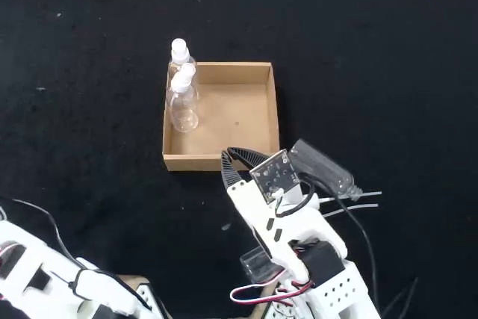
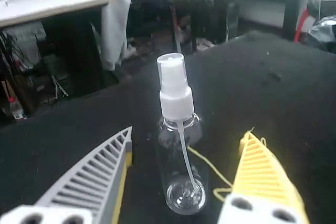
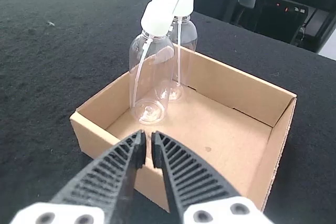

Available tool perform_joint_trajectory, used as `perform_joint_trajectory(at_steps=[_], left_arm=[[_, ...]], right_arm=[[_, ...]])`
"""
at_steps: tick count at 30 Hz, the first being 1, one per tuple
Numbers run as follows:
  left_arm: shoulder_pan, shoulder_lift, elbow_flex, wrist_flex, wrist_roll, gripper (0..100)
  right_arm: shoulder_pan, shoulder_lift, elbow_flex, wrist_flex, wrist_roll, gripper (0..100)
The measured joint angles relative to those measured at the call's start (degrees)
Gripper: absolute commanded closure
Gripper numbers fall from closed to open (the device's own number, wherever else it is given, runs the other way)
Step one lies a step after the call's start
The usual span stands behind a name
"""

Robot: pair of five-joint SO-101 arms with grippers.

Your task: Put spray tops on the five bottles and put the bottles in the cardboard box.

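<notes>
The cardboard box sits open-topped near the middle of the black counter. Two capped bottles stand upright inside it along one side wall, long axes vertical and white spray tops pointing up. The nearer bottle is about midway along that wall. The farther bottle stands just behind it in the back corner, and from above its top leans out past the rim. In the right wrist view their dip tubes run down through the clear bodies to the box floor. The right hand hovers at the box's near wall. Its black fingers are drawn almost together, leaving only a thin slit, and they grip nothing. Just beside that arm, outside the near right corner of the box, a third bottle lies on its side on the counter. Its long axis runs diagonally, with the broad base toward the box and the narrow neck pointing away, toward the near right. The left hand is partly open, one grey finger and one yellow finger, and a fourth bottle stands on the counter between them. Neither finger touches this bottle. It is upright, its white spray top pointing straight up and its dip tube reaching down to the base.
</notes>
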Motion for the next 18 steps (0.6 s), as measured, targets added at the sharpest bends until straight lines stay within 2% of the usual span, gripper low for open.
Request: perform_joint_trajectory(at_steps=[10,13,18], left_arm=[[0.09,0.35,-2.29,1.93,0.00,76],[0.09,4.04,-2.55,-2.46,0.00,76],[0.09,15.65,-2.90,-15.30,0.00,76]], right_arm=[[0.00,0.00,0.00,0.00,0.00,98.5],[0.00,0.00,0.00,0.00,0.00,98.5],[0.00,0.00,0.00,0.00,0.00,98.5]])
